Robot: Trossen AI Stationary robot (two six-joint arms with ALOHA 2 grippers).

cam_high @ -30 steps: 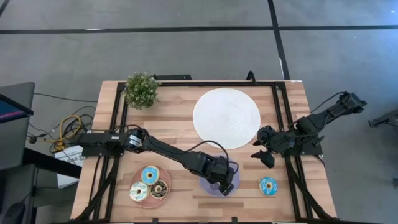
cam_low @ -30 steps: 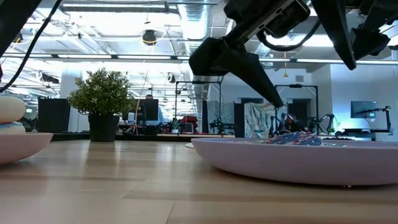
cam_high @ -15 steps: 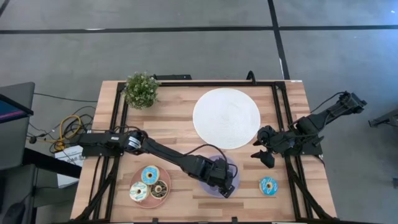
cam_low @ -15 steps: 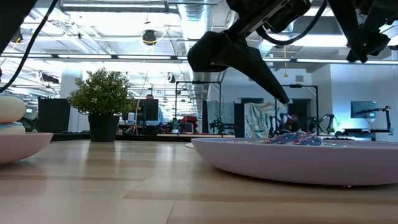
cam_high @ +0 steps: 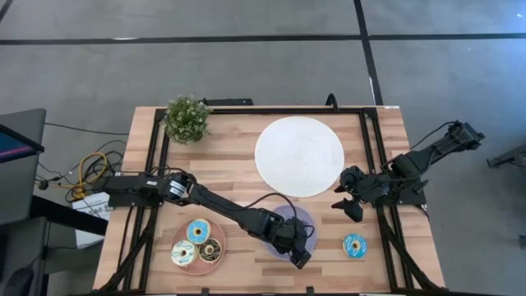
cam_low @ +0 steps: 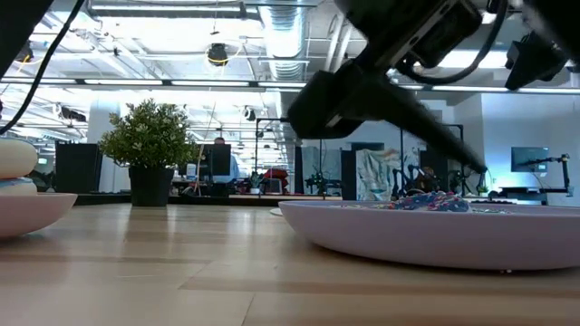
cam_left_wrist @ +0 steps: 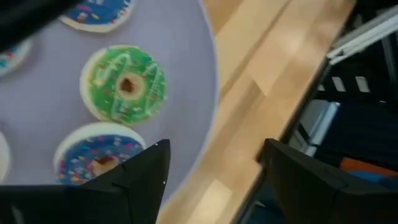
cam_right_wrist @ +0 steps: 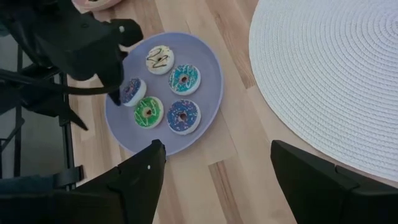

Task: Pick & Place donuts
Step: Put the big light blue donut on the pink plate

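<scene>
Several donuts lie on a purple plate [cam_right_wrist: 211,81] near the table's near edge, among them a green one [cam_left_wrist: 124,84], a blue sprinkled one [cam_left_wrist: 93,155], a white one [cam_right_wrist: 160,60] and a teal one [cam_right_wrist: 184,78]. My left gripper [cam_left_wrist: 214,158] hovers open above that plate's near rim [cam_high: 301,260]; one finger stands over the blue donut and the other over bare wood. Three more donuts sit on a pink plate [cam_high: 215,265]. A lone blue donut [cam_high: 355,244] lies on the wood. My right gripper [cam_high: 349,205] waits open at the right.
A large white round mat [cam_high: 299,156] lies at the far middle, and a potted plant [cam_high: 186,119] stands at the far left. Black frame rails run along the table's left and right sides. Bare wood shows between the two plates and around the lone donut.
My left gripper has moved toward the table's near edge and sunk lower over the purple plate, pointing less steeply downward. Its fingers now reach past the plate's near rim. The donuts have kept their places.
</scene>
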